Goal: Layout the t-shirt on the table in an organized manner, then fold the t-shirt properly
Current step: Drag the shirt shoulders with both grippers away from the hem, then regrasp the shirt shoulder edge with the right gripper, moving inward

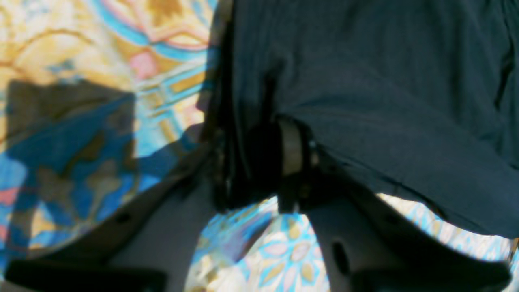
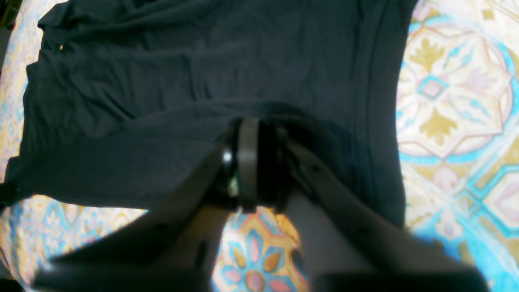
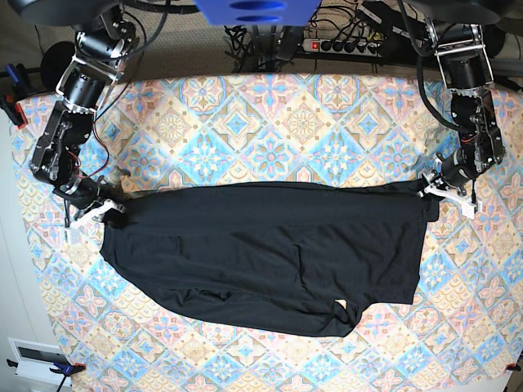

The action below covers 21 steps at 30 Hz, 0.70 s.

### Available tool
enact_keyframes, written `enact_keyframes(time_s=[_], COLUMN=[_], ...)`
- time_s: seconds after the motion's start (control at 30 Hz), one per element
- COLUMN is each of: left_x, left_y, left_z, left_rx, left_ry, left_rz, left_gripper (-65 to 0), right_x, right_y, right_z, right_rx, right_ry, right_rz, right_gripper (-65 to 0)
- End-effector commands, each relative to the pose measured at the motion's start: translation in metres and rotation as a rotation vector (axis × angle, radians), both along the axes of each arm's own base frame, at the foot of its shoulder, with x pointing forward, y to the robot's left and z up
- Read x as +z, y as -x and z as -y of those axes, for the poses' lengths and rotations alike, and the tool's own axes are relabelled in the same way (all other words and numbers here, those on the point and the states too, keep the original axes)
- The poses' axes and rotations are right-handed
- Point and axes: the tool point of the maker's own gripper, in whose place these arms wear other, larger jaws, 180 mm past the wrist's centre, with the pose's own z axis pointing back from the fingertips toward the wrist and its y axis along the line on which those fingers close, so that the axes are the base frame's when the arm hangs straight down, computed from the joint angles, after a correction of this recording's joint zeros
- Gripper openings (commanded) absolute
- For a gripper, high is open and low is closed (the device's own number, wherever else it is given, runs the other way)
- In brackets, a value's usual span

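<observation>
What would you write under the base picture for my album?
Two grippers, left and right, at opposite ends of a black t-shirt spread on the patterned table.

Blk/silver jointed arms [image 3: 69, 122], loose blk cables, white claws [image 3: 86, 216] (blk pads).

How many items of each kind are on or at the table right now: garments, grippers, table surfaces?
Garments: 1, the black t-shirt
Grippers: 2, the left gripper and the right gripper, one at each end of the shirt
Table surfaces: 1, the table with the patterned cloth
Total: 4
</observation>
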Motion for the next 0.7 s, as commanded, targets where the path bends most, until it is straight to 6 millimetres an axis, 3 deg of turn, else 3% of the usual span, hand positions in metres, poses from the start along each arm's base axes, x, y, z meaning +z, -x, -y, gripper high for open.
enact_keyframes(time_s=[0.0, 0.17, 0.27, 0.57, 0.67], left_x=[0.018, 0.022, 0.025, 0.023, 0.032], left_y=[-0.008, 0.001, 0.012, 0.021, 0.016], left_z=[-0.015, -0.027, -0.028, -0.02, -0.014], left_rx=[-0.003, 0.008, 0.021, 0.038, 0.011], left_ry=[-0.038, -0.023, 0.061, 0.156, 0.143], left_rz=[0.037, 0.028, 0.028, 0.035, 0.061], left_gripper=[-45.0, -39.3, -38.0, -38.1, -38.2], right_x=[0.025, 0.023, 0.039, 0.036, 0.035], right_y=[-0.016, -0.016, -0.018, 0.013, 0.023], right_z=[-0.001, -0.014, -0.016, -0.009, -0.017], right_rx=[0.016, 0.061, 0.075, 0.101, 0.135], right_ry=[0.013, 0.025, 0.057, 0.143, 0.167], right_rz=[0.081, 0.074, 0.121, 0.112, 0.11], right_gripper=[-54.7, -46.9, -46.3, -46.2, -46.2])
